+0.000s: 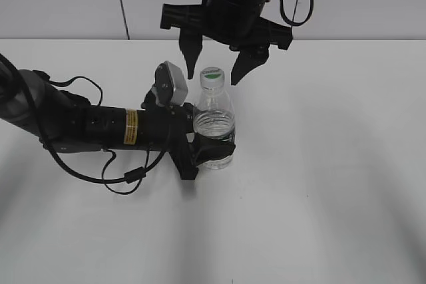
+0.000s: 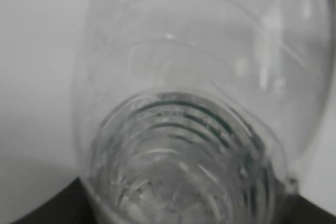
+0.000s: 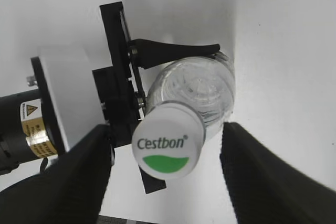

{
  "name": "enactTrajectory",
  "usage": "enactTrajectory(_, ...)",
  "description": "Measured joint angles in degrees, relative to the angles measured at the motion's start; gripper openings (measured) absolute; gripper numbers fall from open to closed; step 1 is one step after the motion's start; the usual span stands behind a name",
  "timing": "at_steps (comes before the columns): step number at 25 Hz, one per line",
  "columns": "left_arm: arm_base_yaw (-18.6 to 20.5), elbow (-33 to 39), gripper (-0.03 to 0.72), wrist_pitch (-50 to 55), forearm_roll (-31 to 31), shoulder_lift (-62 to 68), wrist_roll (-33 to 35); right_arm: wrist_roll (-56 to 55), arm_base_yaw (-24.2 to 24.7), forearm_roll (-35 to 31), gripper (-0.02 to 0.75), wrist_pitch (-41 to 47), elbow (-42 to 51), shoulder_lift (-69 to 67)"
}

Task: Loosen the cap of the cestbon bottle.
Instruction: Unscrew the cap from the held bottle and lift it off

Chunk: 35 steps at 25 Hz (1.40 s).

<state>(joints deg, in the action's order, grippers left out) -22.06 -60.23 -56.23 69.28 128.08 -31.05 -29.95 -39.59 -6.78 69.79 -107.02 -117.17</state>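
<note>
Exterior view: you've got the cestbon bottle (image 1: 214, 124) standing upright on the white table (image 1: 333, 164), roughly center, with the cap (image 1: 212, 76) screwed on top, white with a green patch. Your left gripper (image 1: 212, 147) comes in from the left, arm lying low along the table, and its jaws are clamped around the lower body of the bottle, grasping it. Your right gripper (image 1: 217, 62) hangs down from the top edge, jaws spread wide, one dark fingertip on each side of the cap, neither touching it; the tips sit about level with the cap. Left wrist view: nearly all you see is the bottle (image 2: 184, 129) pressed right up to the lens, clear ribbed plastic with a thin green ring showing through, blurred; the jaws themselves show only as dark blurs in the bottom corners, with a bit of table (image 2: 37, 77) at left. Right wrist view: you're looking straight down on the cap (image 3: 168, 148), "Cestbon" lettering and green shape readable, bottle shoulders (image 3: 202, 90) below it. The right gripper (image 3: 165, 182) fingers frame the cap left and right, released, with a clear gap to the cap on both sides. The left gripper (image 3: 157, 77) shows as a black bracket with one curved finger (image 3: 176, 50) wrapping the bottle, gripping it.
</note>
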Motion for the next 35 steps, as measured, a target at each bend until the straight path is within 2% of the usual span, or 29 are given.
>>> enactTrajectory(5, 0.0, 0.0, 0.373, 0.0, 0.0, 0.0, 0.0, 0.0, 0.0, 0.09, 0.467, 0.0, 0.0, 0.0)
enactTrajectory(35, 0.0, 0.0, 0.373, 0.0, 0.0, 0.0, 0.0, 0.0, 0.0, 2.12, 0.463, 0.0, 0.0, -1.02)
